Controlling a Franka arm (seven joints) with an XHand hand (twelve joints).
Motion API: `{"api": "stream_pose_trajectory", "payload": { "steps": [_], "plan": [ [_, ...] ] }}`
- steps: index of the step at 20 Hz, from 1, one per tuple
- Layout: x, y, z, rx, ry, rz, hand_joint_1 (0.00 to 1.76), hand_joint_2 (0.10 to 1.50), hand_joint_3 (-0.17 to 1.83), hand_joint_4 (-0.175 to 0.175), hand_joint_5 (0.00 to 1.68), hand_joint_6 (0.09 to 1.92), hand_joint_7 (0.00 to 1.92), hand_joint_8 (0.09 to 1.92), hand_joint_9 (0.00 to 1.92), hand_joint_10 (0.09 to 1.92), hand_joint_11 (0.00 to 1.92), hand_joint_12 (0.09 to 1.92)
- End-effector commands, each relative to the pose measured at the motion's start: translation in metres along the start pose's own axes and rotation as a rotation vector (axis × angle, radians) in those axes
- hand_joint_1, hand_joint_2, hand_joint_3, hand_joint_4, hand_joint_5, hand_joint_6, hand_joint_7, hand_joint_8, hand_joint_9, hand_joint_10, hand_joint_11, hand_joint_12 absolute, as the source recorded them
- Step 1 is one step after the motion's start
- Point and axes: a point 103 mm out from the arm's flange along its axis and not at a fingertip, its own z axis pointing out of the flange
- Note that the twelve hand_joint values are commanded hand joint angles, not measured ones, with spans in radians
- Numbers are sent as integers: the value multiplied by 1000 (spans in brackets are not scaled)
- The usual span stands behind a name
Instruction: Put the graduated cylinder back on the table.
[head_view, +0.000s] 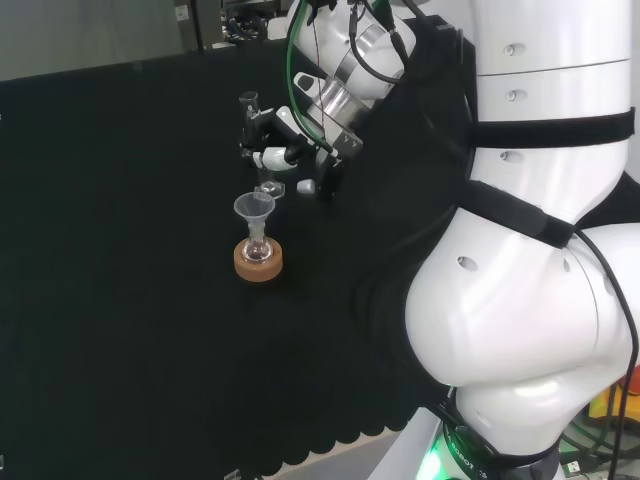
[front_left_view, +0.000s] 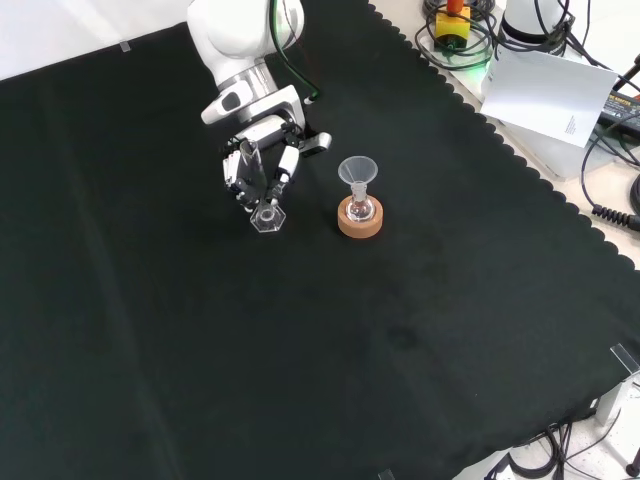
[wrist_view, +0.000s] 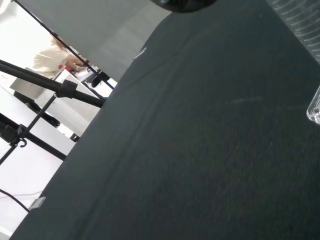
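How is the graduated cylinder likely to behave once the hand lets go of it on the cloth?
The graduated cylinder looks tall and slim over a small hexagonal foot, so it may tip if released off vertical. It seems clear glass or plastic, probably light and smooth in the hand. The funnel-topped flask stands close; a fall might reach it.

Clear glass graduated cylinder (front_left_view: 263, 196), roughly upright, with a hexagonal foot low over or on the black cloth, just left of a cork-ringed flask in the front view; middle part partly hidden among curled fingers.
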Motion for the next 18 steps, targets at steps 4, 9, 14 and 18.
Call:
{"api": "stream_pose_trajectory", "payload": {
  "steps": [4,9,14,18],
  "plan": [
    [-12,5,7,24,44,-6,1254,1129,1,-175,937,1059,965,1052,1358,87,1114,840],
    [-19,6,7,22,50,-7,1253,1132,2,-175,933,1065,961,1060,1353,87,1109,842],
    [-21,3,13,25,45,-13,1252,1135,2,-175,927,1074,954,1069,1341,87,1100,846],
    [-22,1,18,60,51,-3,1247,1147,3,-175,901,1112,926,1110,1326,87,1077,866]
  ]
}}
